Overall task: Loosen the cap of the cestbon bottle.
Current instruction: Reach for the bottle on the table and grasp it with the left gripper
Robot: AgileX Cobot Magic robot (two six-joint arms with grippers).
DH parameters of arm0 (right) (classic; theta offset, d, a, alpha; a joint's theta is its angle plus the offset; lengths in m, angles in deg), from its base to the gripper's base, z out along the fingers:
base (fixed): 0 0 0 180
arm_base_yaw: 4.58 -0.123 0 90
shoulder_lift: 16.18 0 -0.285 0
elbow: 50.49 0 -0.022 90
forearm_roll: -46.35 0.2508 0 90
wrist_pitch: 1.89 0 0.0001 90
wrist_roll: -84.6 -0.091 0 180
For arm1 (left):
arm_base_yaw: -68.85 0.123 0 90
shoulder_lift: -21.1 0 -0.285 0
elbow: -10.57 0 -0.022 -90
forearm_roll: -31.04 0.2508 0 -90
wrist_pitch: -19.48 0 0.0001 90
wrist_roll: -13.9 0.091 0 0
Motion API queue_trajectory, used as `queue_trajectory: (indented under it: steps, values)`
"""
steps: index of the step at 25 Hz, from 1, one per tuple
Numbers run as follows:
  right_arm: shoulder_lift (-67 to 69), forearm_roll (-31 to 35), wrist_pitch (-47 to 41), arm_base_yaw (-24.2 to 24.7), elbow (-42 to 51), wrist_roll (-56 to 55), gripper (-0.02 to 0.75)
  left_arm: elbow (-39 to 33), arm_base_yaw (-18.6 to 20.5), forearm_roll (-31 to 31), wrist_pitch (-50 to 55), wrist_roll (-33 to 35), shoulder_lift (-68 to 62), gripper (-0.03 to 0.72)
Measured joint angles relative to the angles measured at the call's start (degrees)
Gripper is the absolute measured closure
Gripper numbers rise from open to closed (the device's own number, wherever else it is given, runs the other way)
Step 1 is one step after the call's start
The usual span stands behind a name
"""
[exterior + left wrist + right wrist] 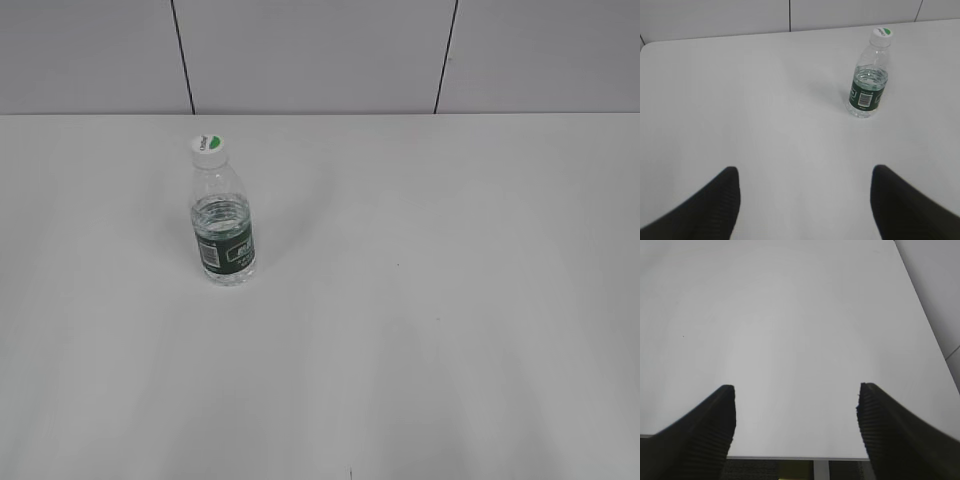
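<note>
White table [450,300], matte, faint speck near middle. Pale panelled wall [310,55] behind, dark vertical seams.

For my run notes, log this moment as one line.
cestbon bottle: upright, untouched | cap: on | left end effector: open | right end effector: open

One cestbon bottle [224,225] stands on one white counter [450,300], at ten o'clock from its middle, wearing one cap [208,147]. Two pincers show, one per wrist view.
</note>
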Motion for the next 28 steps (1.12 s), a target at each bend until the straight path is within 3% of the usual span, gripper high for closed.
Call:
queue_trajectory:
  steps: [28]
  values:
    - [0.0, 0.0, 0.0, 0.0, 0.0, 0.0, 0.16, 0.0, 0.0, -0.1, -0.1, 0.0, 0.0, 0.186]
